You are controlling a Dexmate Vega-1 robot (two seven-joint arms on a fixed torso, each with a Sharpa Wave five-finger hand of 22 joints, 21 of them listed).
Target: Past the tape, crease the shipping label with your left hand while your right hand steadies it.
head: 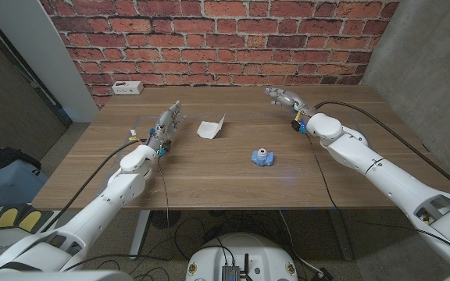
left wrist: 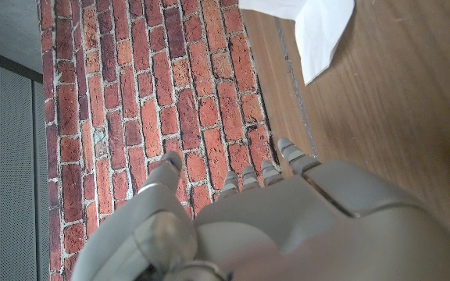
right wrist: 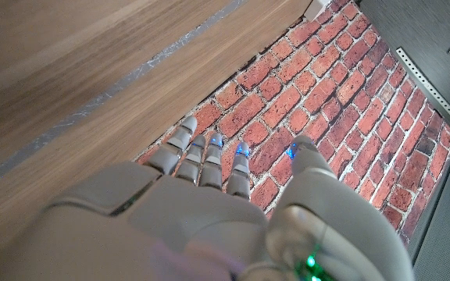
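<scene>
Both your hands hold nothing, fingers spread | left hand point(head: 167, 123) just left of label point(head: 211, 127) | right hand point(head: 285, 98) well apart | label partly folded on bench point(head: 209, 176), on near side of tape line point(head: 248, 114)

I see a wooden table point(head: 209, 176) with a plank grain, set against a red brick wall. A thin strip of tape point(head: 233, 115) runs left to right across its far part. A white shipping label point(head: 211, 127), one edge folded up, lies left of centre, just on the near side of the tape line. A small blue object point(head: 262, 158) sits nearer to me, right of the label and well apart from it. At the far left corner rests a white power strip point(head: 127, 87).
</scene>
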